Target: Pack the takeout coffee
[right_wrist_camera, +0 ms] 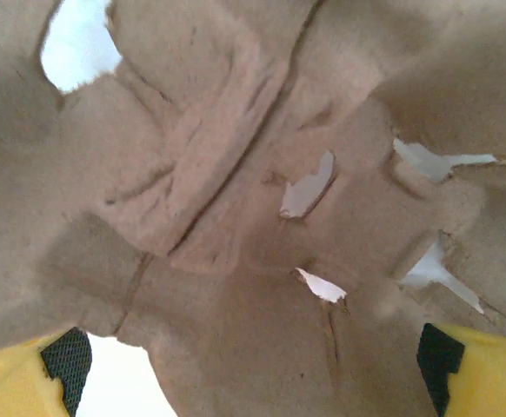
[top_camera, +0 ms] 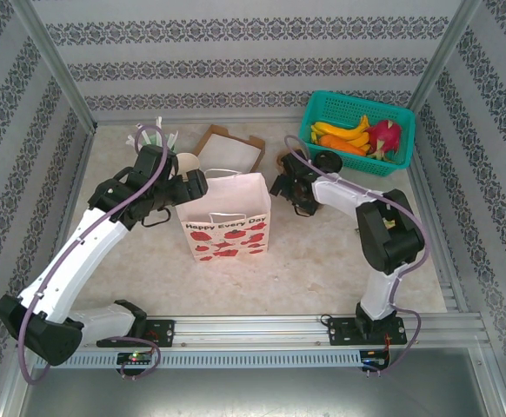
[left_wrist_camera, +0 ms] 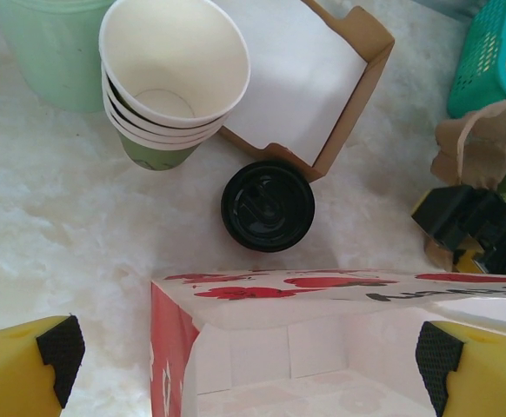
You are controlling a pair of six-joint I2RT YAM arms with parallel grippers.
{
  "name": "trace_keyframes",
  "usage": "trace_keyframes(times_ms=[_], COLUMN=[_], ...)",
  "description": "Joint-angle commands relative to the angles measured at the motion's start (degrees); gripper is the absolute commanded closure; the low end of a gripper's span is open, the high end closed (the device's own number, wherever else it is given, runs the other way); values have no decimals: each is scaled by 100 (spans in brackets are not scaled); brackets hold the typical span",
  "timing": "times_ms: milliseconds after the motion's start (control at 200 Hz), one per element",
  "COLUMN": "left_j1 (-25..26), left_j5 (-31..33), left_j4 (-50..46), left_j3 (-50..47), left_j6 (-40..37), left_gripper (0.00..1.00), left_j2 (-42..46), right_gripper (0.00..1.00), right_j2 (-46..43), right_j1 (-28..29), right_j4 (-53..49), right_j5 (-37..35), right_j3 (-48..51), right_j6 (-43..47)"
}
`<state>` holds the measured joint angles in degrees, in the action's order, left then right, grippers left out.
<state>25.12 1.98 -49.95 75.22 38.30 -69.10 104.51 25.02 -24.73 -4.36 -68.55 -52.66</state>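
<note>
At the middle of the counter (top_camera: 314, 261) we see a white paper bag (top_camera: 225, 217) printed with red strawberries, standing upright with its mouth open. Our left tool (left_wrist_camera: 253, 356) hangs above that mouth, jaws spread as wide as they go and nothing between them. Just behind the bag, on the counter, lies the round black lid (left_wrist_camera: 268, 205), close to the corner of a brown cardboard tray (left_wrist_camera: 362, 95); we cannot tell whether a cup stands beneath it. Left of the lid are the green paper cups (left_wrist_camera: 173, 78), nested one in another, the cream-white inside of the topmost showing, and beside them is a pale mint-green cup (left_wrist_camera: 49, 52). Right of the bag, our right tool (right_wrist_camera: 253, 365) is likewise wide open, its yellow fingers (right_wrist_camera: 488, 373) far apart, with the brown pulp carrier (right_wrist_camera: 236, 200) close before it and spanning the gap; we cannot tell whether the pads touch it. At the far right corner sits a teal basket (top_camera: 349, 97) of fruit.
</note>
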Motion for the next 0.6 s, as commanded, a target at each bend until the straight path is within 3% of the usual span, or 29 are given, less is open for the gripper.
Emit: trace_keyframes(times_ms=[0, 320, 595], left_j1=[-52, -102, -139], left_j5=[-13, 4, 40], left_j4=[177, 185, 237], left_j3=[113, 177, 264], left_j6=[-202, -314, -437], left_gripper=[0, 0, 0], left_j2=[-87, -195, -181], right_gripper=[2, 2, 2], right_j2=[-494, -1184, -1990], right_j1=[21, -199, -1107], right_j4=[-269, -1490, -2012], right_j5=[124, 705, 822], right_j3=[339, 1077, 1468], right_j6=[-38, 1457, 2424])
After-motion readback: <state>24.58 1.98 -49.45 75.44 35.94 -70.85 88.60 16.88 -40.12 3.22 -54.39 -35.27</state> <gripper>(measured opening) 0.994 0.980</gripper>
